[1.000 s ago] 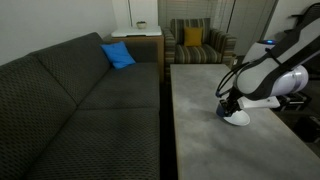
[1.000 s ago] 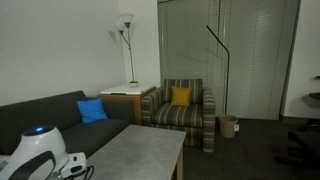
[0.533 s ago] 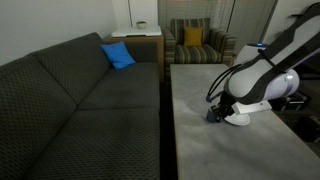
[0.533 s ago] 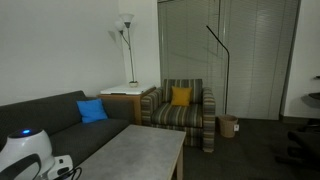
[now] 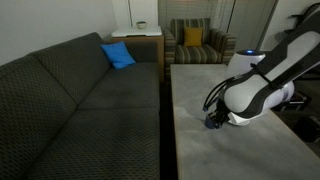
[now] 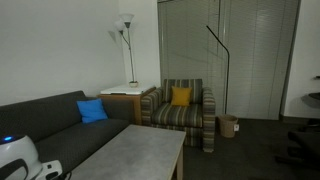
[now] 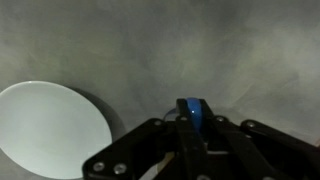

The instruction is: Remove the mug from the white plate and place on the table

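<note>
Just off to the side of the white plate [image 7: 45, 130], the dark blue mug [image 7: 192, 110] shows as a blue sliver pinched tight in the claw [image 7: 192, 128], over bare grey counter [image 7: 200, 50], and the plate's empty. So the lift-off part looks done to me. What's left is setting it down and letting go; can't tell if it's touching the counter.
</note>
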Robot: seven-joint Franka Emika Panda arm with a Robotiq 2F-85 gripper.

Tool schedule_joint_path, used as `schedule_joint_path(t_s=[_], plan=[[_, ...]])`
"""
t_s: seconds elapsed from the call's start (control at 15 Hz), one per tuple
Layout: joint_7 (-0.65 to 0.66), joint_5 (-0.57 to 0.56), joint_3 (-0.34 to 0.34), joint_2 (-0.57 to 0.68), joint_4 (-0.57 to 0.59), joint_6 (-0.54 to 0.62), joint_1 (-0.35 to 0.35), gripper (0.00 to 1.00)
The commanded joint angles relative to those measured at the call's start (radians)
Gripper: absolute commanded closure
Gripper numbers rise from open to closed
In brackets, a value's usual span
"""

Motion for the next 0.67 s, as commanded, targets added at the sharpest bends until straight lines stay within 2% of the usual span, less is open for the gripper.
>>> schedule_joint_path(t_s=[0.0,0.2,0.6], plan=[[0.098,-0.030,-0.093,0.003,-0.009,-0.005,0.083,0.97],[0.129,-0.039,-0.109,0.008,-0.007,-0.015,0.107,0.97],[0.082,-0.042,-0.056,0.008,0.004,-0.026,0.061,0.97]])
